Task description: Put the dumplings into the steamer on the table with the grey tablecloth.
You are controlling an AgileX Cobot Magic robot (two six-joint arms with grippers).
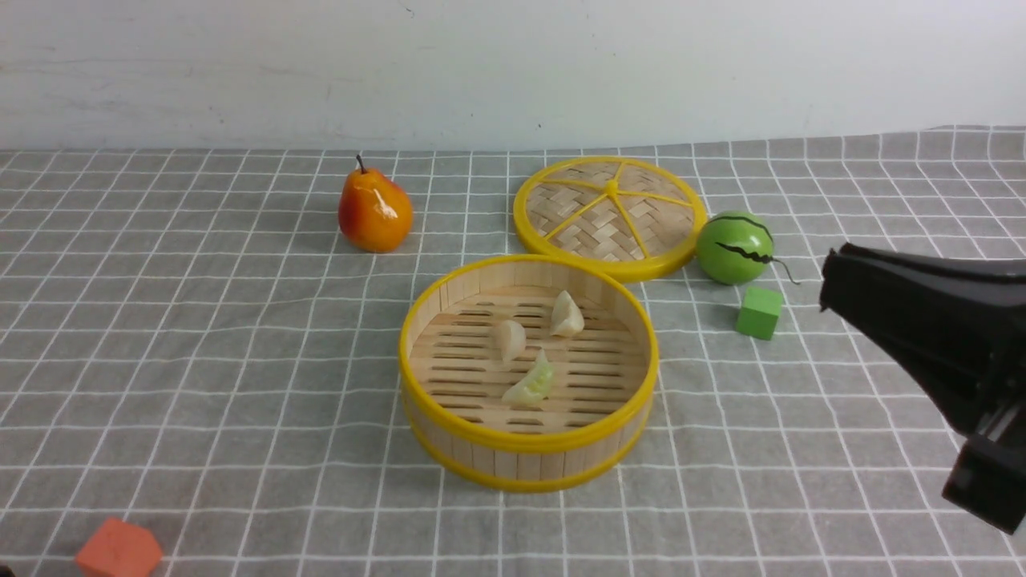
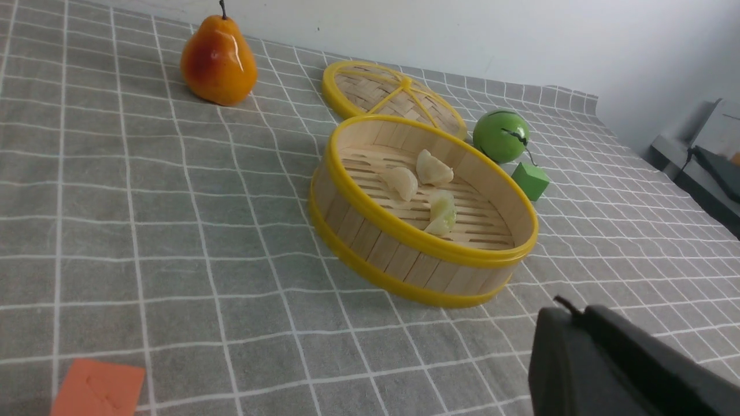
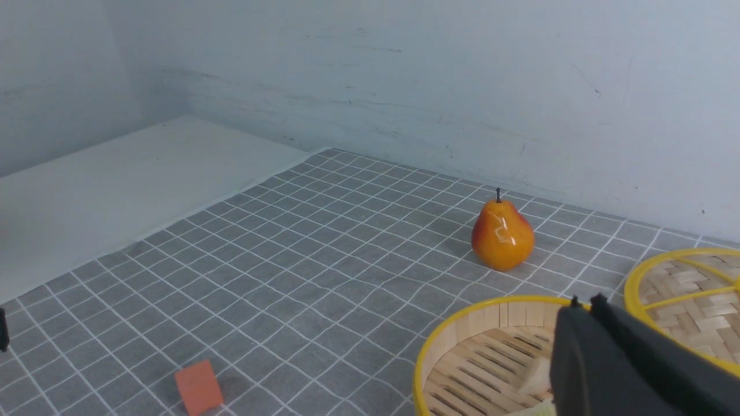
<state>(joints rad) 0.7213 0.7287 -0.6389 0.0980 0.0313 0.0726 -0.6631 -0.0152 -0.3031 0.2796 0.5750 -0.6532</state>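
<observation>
The steamer (image 1: 525, 441) stands mid-table on the grey tablecloth (image 1: 200, 336). Three dumplings lie on its slat floor: two cream-white ones (image 1: 509, 338) (image 1: 567, 314) and a pale green one (image 1: 531, 385). They also show in the left wrist view (image 2: 400, 182) (image 2: 433, 170) (image 2: 442, 211). My right gripper (image 1: 830, 276) is shut and empty, raised to the right of the steamer; in its own view (image 3: 581, 303) it hides part of the basket (image 3: 462, 323). My left gripper (image 2: 569, 312) is shut and empty, at the front left, well away from the steamer (image 2: 428, 245), out of the front view.
A flat woven lid (image 1: 611, 216) lies behind the steamer. A green striped ball (image 1: 733, 247) and a green block (image 1: 759, 312) sit to the steamer's right. A pear (image 1: 374, 210) stands at the back left. An orange block (image 1: 119, 550) lies front left.
</observation>
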